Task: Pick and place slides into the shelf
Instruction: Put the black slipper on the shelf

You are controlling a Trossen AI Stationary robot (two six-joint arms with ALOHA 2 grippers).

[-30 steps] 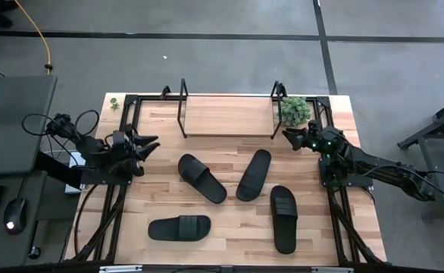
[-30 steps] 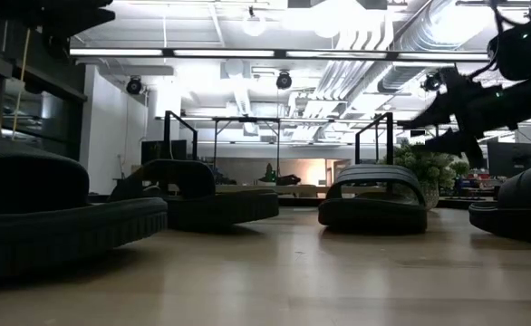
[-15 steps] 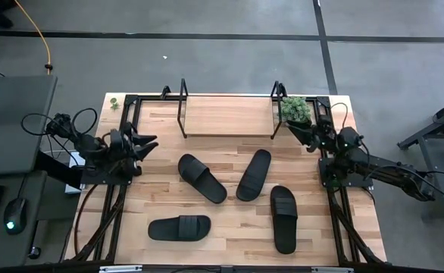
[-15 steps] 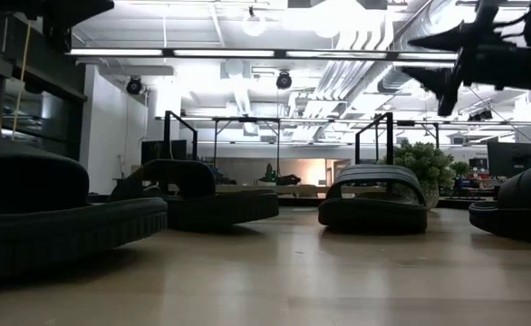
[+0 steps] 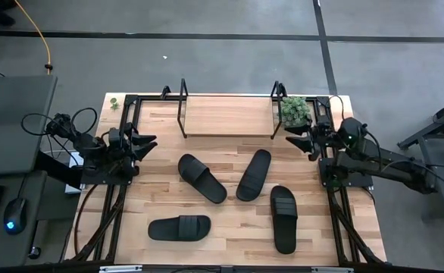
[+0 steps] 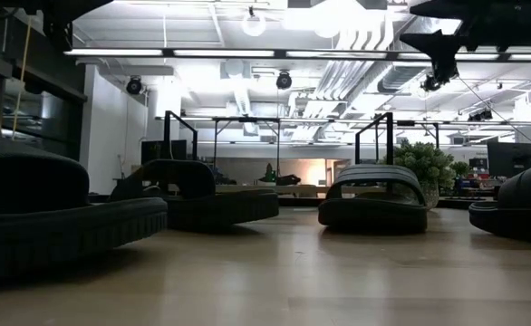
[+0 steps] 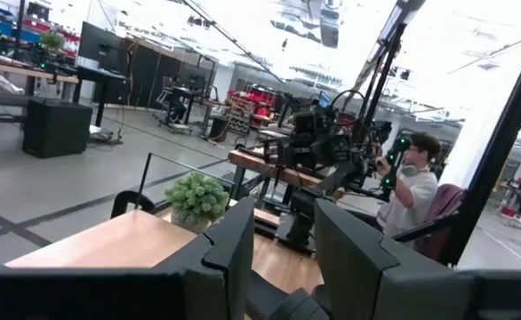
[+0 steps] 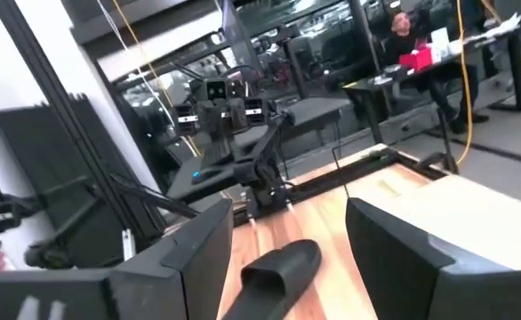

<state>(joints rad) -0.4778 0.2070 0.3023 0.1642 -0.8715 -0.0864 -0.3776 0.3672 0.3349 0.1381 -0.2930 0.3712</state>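
Note:
Four black slides lie soles down on the wooden table: one at centre left (image 5: 202, 178), one at centre (image 5: 254, 174), one at the right (image 5: 283, 218), one near the front left (image 5: 179, 227). The shelf (image 5: 227, 116) stands at the far edge, its board bare. My left gripper (image 5: 148, 142) is open and empty at the table's left edge. My right gripper (image 5: 298, 139) is open and empty at the right edge, raised above the table. The right wrist view shows a slide (image 8: 278, 265) between its fingers, farther off.
A small potted plant (image 5: 295, 110) stands at the shelf's right end. Black rails run along the table's left (image 5: 123, 121) and right (image 5: 336, 197) sides. Bare wood lies between the slides and the shelf. A person (image 7: 412, 191) sits beyond the table.
My right gripper has risen and turned, its fingers still near the plant. My left gripper has hardly moved. The slides have kept still.

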